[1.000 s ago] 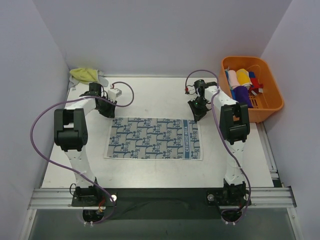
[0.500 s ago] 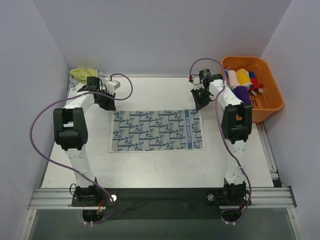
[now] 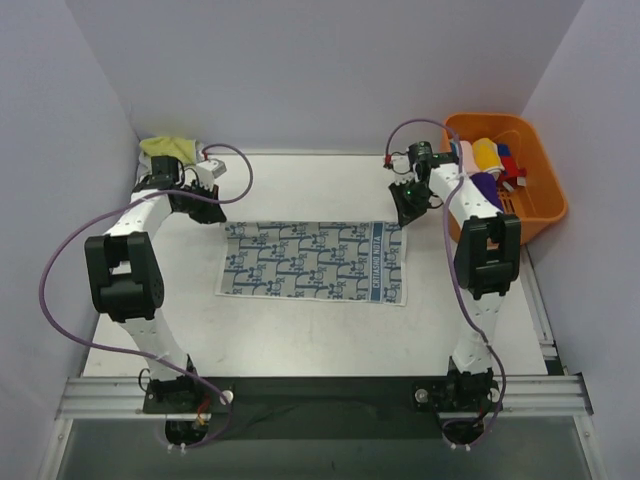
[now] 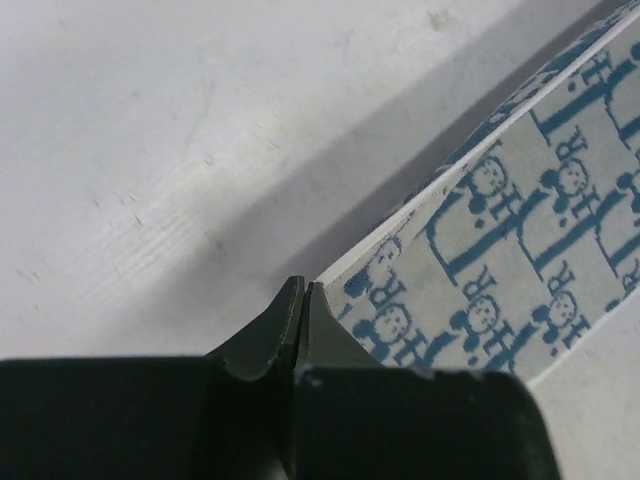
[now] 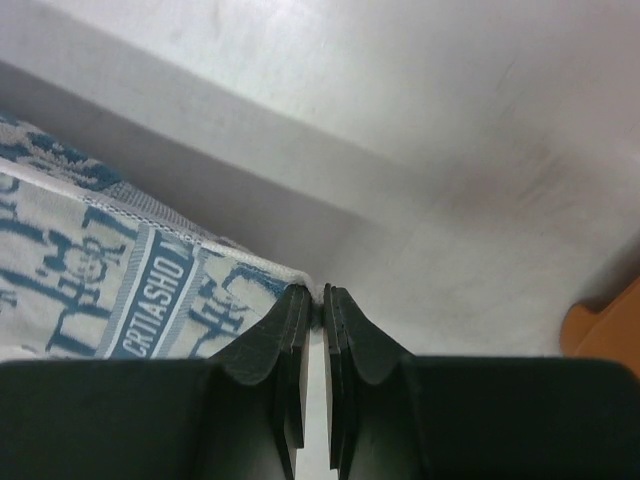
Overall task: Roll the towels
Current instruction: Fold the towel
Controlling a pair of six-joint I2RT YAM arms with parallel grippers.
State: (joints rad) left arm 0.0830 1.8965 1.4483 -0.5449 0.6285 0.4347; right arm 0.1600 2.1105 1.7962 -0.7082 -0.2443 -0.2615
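Observation:
The blue-and-white patterned towel [image 3: 315, 262] lies spread out mid-table. My left gripper [image 3: 212, 214] is shut on its far left corner, and the left wrist view [image 4: 303, 288] shows that edge of the towel [image 4: 520, 220] lifted off the table. My right gripper [image 3: 403, 218] is shut on the far right corner; in the right wrist view [image 5: 320, 295] the towel's hem [image 5: 90, 270] is pinched between the pads. The pale yellow-green towel [image 3: 170, 148] lies crumpled in the back left corner, behind the left arm.
An orange basket [image 3: 548, 200] with several rolled cloths stands at the back right, close to the right arm; its corner shows in the right wrist view [image 5: 610, 320]. White walls close in the table on three sides.
Both grippers have moved up while holding the towel's far corners. The towel has been lifted off the table along its far edge.

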